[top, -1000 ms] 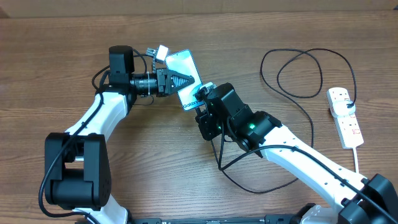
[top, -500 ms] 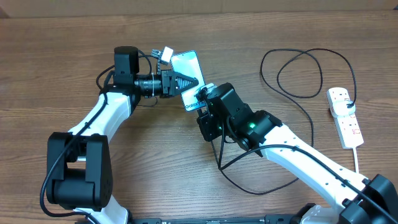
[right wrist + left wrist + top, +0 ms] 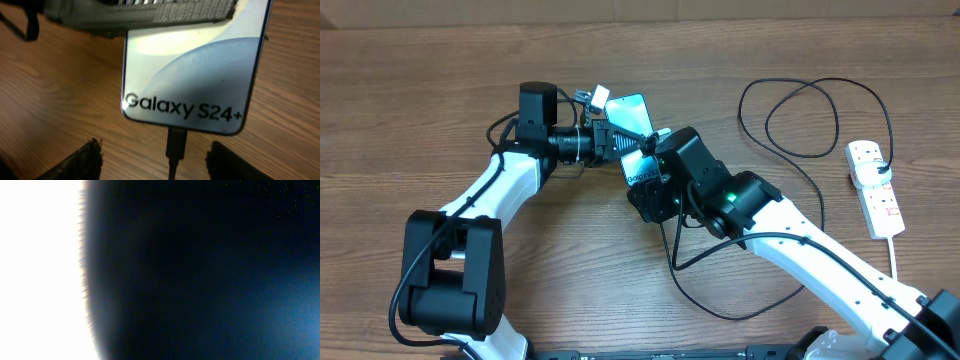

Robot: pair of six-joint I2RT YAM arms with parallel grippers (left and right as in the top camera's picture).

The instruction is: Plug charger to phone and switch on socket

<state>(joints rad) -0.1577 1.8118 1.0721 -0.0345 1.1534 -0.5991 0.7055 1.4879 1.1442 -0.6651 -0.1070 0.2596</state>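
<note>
Looks like the plugging part is basically done. In the right wrist view the charger's [image 3: 672, 255] connector tip [image 3: 176, 142] sits in the bottom edge of the phone [image 3: 195, 75], right under the "Galaxy S24+" text. The right claw [image 3: 160, 161] is spread wide, one finger on each side of the tip and touching neither.

The left claw [image 3: 612, 140] is pressed together across the phone's middle, and its ribbed pad [image 3: 150, 12] lies across the screen. The phone is mid-table [image 3: 420, 100], between the two arms.

My guess for next: the right claw closes on the connector again, and after that the switch on the socket [image 3: 876, 190]. It's well apart, over at the right edge, so the right arm has a long reach and then needs a small, precise press.

Hard to tell:
- whether the tip is fully seated (it looks in, but I wouldn't swear to it)
- anything from the left wrist camera, which is just white glare and dark blue blur
- the socket's switches, too small from overhead to read
</note>
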